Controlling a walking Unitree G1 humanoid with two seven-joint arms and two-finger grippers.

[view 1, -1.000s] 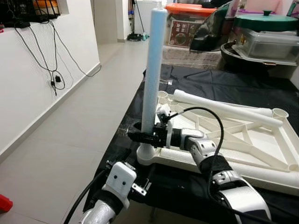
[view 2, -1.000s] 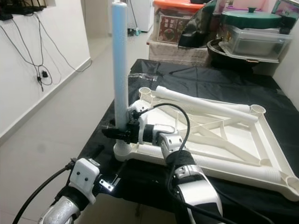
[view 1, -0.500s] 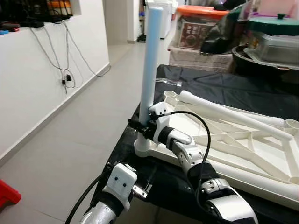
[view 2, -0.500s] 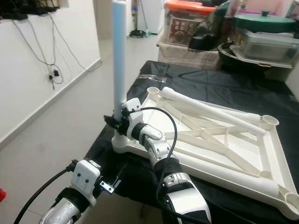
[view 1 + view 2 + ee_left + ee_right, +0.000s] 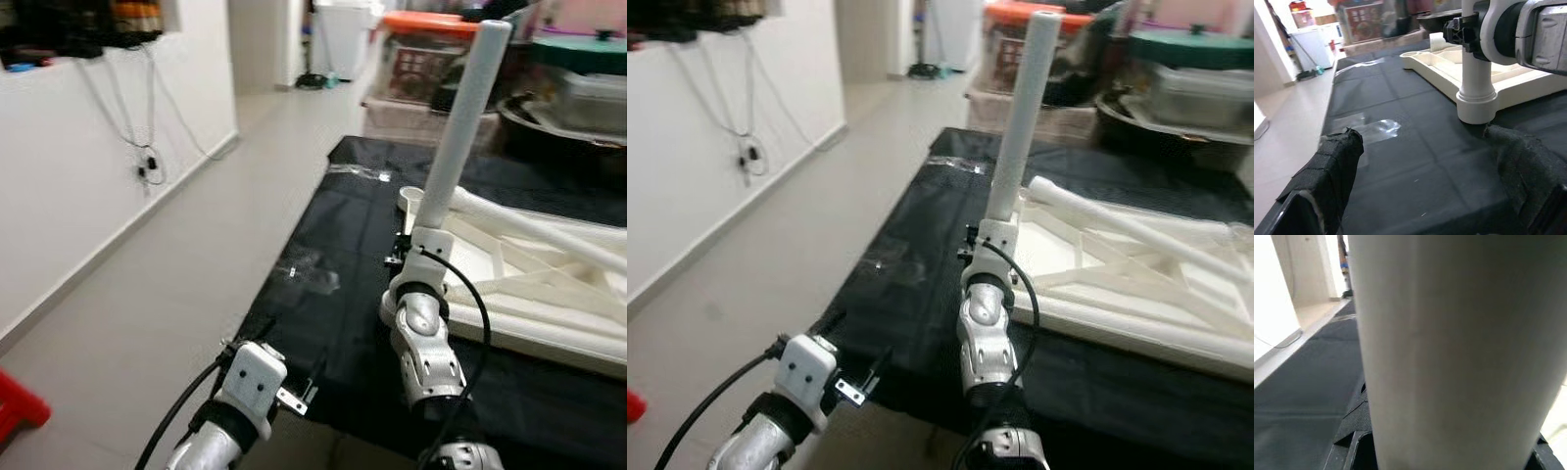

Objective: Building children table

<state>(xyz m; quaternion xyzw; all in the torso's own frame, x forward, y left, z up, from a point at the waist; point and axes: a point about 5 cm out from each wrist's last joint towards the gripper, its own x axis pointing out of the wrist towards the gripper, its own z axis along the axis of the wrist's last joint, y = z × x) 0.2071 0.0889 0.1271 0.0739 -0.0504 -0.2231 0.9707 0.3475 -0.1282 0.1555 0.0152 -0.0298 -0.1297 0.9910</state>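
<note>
Gripping the white table leg (image 5: 460,137) low down, the right claw (image 5: 409,257) holds it upright in the upturned table frame's (image 5: 534,294) corner socket; the left claw (image 5: 1420,186), open and empty, hovers near the bench's left edge.

Bench (image 5: 333,304) under black cloth. On it: upturned white plastic tabletop frame (image 5: 549,294), loose white leg tube (image 5: 549,227) lying across that, clear plastic scrap (image 5: 1369,128) near the edge.

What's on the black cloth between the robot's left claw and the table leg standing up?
A crinkly clear plastic scrap lies on the black cloth between the left gripper and the upright leg, shown in the eye views.
</note>
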